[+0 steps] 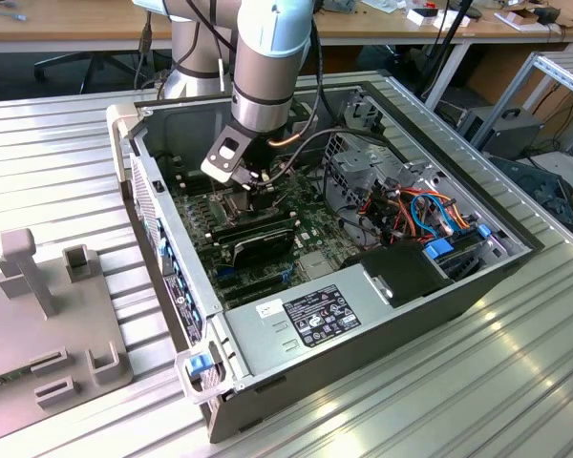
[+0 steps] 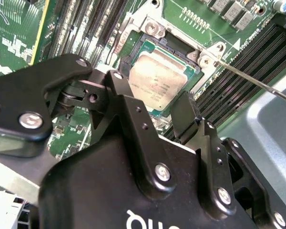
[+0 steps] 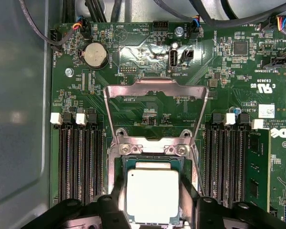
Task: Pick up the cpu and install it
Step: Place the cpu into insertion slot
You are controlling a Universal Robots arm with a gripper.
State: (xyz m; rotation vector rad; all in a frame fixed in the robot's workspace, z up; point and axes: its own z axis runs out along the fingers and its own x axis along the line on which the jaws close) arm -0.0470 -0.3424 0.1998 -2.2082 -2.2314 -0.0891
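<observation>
The cpu, a pale grey-tan square chip, lies at the open socket on the green motherboard; it appears as the cpu in the second wrist view too. My gripper straddles it, a black finger against each of two opposite sides, shut on the chip. The chip sits level within the socket's outline; whether it rests fully in cannot be told. The socket's metal frame stands hinged open. In the exterior view the gripper is low inside the computer case.
Memory slots flank the socket on both sides. A thin metal lever juts out beside the socket. Cables, a drive cage and the power supply crowd the case. A grey fixture lies on the exterior view's left.
</observation>
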